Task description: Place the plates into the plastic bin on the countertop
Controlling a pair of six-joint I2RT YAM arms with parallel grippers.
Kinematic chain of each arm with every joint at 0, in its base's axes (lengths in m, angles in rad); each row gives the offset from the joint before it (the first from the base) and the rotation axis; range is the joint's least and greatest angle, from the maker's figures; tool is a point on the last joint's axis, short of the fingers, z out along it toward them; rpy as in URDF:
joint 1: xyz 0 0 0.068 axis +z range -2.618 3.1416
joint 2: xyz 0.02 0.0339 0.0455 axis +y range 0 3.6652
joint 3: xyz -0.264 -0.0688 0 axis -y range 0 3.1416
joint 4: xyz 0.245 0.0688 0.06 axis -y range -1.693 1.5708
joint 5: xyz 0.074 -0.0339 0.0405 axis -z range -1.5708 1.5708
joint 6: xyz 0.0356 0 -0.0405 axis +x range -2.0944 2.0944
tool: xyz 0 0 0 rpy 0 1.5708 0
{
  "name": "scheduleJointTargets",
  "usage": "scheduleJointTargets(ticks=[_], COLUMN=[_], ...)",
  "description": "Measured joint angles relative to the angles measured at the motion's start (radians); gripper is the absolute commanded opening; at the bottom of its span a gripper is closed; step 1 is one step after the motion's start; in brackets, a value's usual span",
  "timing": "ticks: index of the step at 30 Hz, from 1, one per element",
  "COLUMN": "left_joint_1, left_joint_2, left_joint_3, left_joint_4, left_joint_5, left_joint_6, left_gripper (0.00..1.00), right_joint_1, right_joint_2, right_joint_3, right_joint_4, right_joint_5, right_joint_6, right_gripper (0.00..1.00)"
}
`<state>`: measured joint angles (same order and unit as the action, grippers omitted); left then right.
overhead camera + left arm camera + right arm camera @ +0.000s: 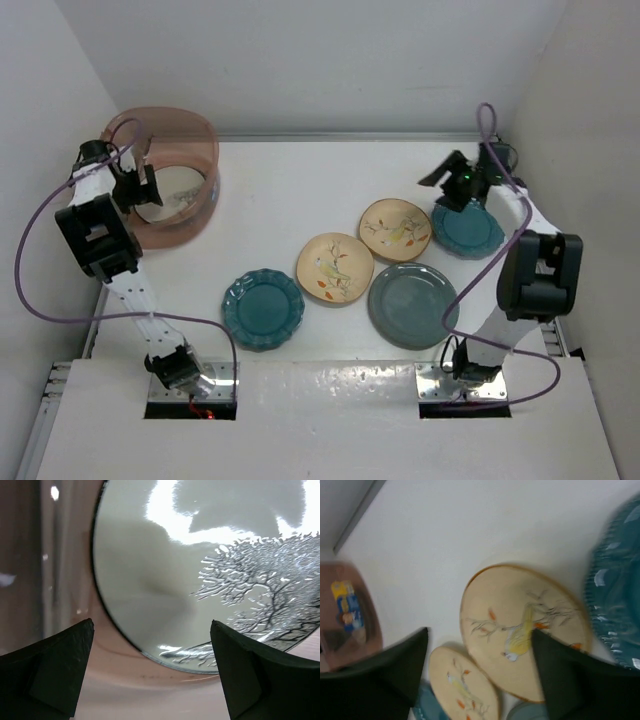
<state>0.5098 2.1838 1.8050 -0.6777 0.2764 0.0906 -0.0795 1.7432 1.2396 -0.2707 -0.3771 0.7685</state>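
The pink plastic bin (195,140) stands at the back left of the countertop (300,180). A white dark-rimmed plate (168,192) lies inside it, seen close in the left wrist view (165,580). My left gripper (140,185) hangs open and empty over the bin, above that plate's rim (152,652). On the counter lie two cream bird plates (335,267) (395,229), a teal scalloped plate (263,308), a grey-green plate (412,305) and another teal plate (468,228). My right gripper (445,175) is open and empty above the teal plate, with the bird plates below it (520,630).
White walls close in the counter at left, back and right. A metal rail (340,137) runs along the back edge. The bin (345,615) shows at the left of the right wrist view. The plates lie side by side from centre left to right.
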Motion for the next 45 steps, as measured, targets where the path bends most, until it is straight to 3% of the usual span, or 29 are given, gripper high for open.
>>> scheduleJointTargets(ticks=[3,5,6,8,9,10,11,12,13,14,16,19,27,30,36,39,41,44,45], left_joint_1=[-0.037,-0.072,-0.098,-0.159,-0.192,-0.225,-0.257,-0.286,-0.304,-0.316,-0.316,-0.308,-0.38,-0.392,-0.389,-0.386,-0.386,-0.386,-0.386], left_joint_2=[-0.016,-0.042,-0.065,-0.117,-0.143,-0.166,-0.188,-0.206,-0.222,-0.24,-0.273,-0.282,-0.274,-0.269,-0.267,-0.267,-0.267,-0.267,-0.267], left_joint_3=[0.032,0.068,0.084,0.108,0.119,0.132,0.15,0.167,0.176,0.177,0.181,0.203,0.159,0.159,0.161,0.161,0.161,0.161,0.161], left_joint_4=[-0.045,-0.053,-0.052,-0.037,-0.027,-0.018,-0.008,0.0,0.005,0.008,-0.012,-0.043,-0.118,-0.123,-0.126,-0.126,-0.127,-0.127,-0.128], left_joint_5=[-0.131,-0.237,-0.299,-0.419,-0.467,-0.509,-0.542,-0.542,-0.509,-0.476,-0.341,-0.194,-0.098,-0.077,-0.058,-0.055,-0.054,-0.051,-0.049], left_joint_6=[0.031,0.069,0.098,0.157,0.183,0.2,0.212,0.215,0.216,0.217,0.213,0.199,0.183,0.176,0.158,0.155,0.154,0.147,0.143], left_gripper=[1.0,1.0,1.0,1.0,1.0,1.0,1.0,0.98,0.94,0.93,0.93,0.93,0.93,0.93,0.93,0.93,0.93,0.93,0.93], right_joint_1=[-0.107,-0.142,-0.143,-0.136,-0.134,-0.134,-0.142,-0.16,-0.188,-0.235,-0.29,-0.323,-0.251,-0.226,-0.205,-0.186,-0.171,-0.117,-0.099], right_joint_2=[-0.058,-0.076,-0.082,-0.1,-0.122,-0.15,-0.187,-0.23,-0.278,-0.334,-0.385,-0.401,-0.325,-0.322,-0.233,-0.228,-0.237,-0.246,-0.252], right_joint_3=[-0.092,-0.135,-0.154,-0.195,-0.225,-0.256,-0.293,-0.335,-0.378,-0.433,-0.485,-0.514,-0.51,-0.526,-0.573,-0.611,-0.639,-0.676,-0.694], right_joint_4=[-0.026,-0.084,-0.117,-0.161,-0.174,-0.185,-0.185,-0.179,-0.17,-0.151,-0.14,-0.174,-0.423,-0.47,-0.481,-0.452,-0.423,-0.383,-0.357], right_joint_5=[0.082,0.158,0.198,0.262,0.29,0.31,0.329,0.336,0.341,0.334,0.319,0.303,0.255,0.247,0.26,0.195,0.138,0.049,0.017], right_joint_6=[0.014,0.013,0.013,0.015,0.016,0.019,0.024,0.03,0.041,0.067,0.08,0.069,-0.01,-0.023,-0.047,-0.066,-0.079,-0.088,-0.097], right_gripper=[0.31,0.38,0.61,0.81,0.85,0.83,0.76,0.54,0.47,0.49,0.71,0.87,0.87,0.81,0.59,0.48,0.31,0.22,0.24])
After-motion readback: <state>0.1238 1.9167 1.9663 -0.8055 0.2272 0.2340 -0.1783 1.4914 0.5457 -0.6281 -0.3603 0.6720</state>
